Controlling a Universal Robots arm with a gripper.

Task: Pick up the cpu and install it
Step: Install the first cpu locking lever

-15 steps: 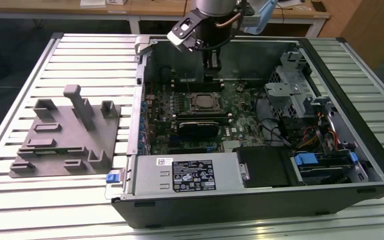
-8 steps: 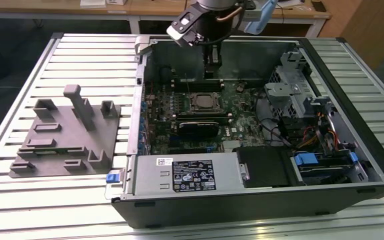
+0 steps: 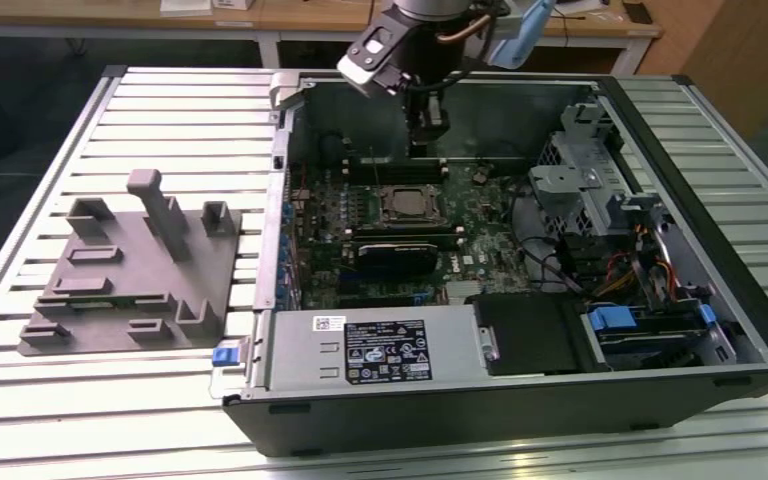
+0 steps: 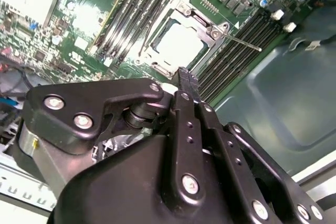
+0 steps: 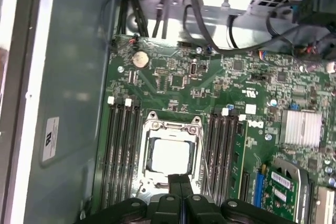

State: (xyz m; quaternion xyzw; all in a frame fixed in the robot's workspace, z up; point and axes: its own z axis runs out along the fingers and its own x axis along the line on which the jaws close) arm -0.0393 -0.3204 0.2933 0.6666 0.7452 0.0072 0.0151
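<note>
End effector [image 5: 180, 178] clenched, empty, pointing down just above cpu [image 5: 169, 157] seated in socket [image 5: 171, 125].

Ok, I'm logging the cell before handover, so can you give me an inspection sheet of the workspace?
Surface: slatted metal table, carrying an open computer case.
Job's things: cpu lies in the socket of the motherboard, silver face up.
Clutter: grey tray with upright blocks, on the exterior view's left of the case.
Grippers: gripper shut, holding nothing, above the board beside the socket.
Cables: bundle by the drive bays inside the case.
Surroundings: wooden desk behind the table.
</note>
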